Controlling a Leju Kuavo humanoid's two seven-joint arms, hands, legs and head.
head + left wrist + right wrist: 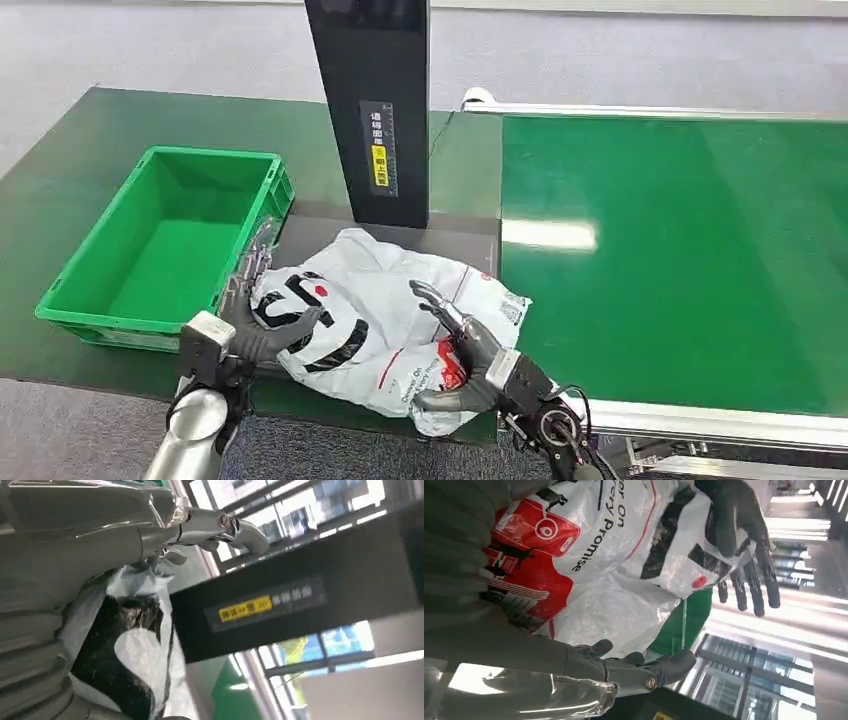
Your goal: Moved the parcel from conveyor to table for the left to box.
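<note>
While your right hand [470, 355] rests open at the near right edge of the parcel [375, 310], fingers spread by the red print, your left hand [262, 335] is open at the opposite end, over the black lettering. So neither hand is closed on the bag, and it lies crumpled on the dark table [60, 200], just off the conveyor [680, 250] and right at the foot of the black post [375, 110]. The move across looks done; the handover is what counts now. Let the right hand's open fingers [744, 535] first draw back toward the belt, so the thin plastic doesn't stretch between two grips. Make the left hold firm, because a slack bag like this will likely sag and slide. Then lift it enough to clear the near wall of the green crate [165, 250], which sits just beside the parcel. Watch the post too: it stands close behind the bag, and a wide swing could catch it.
</note>
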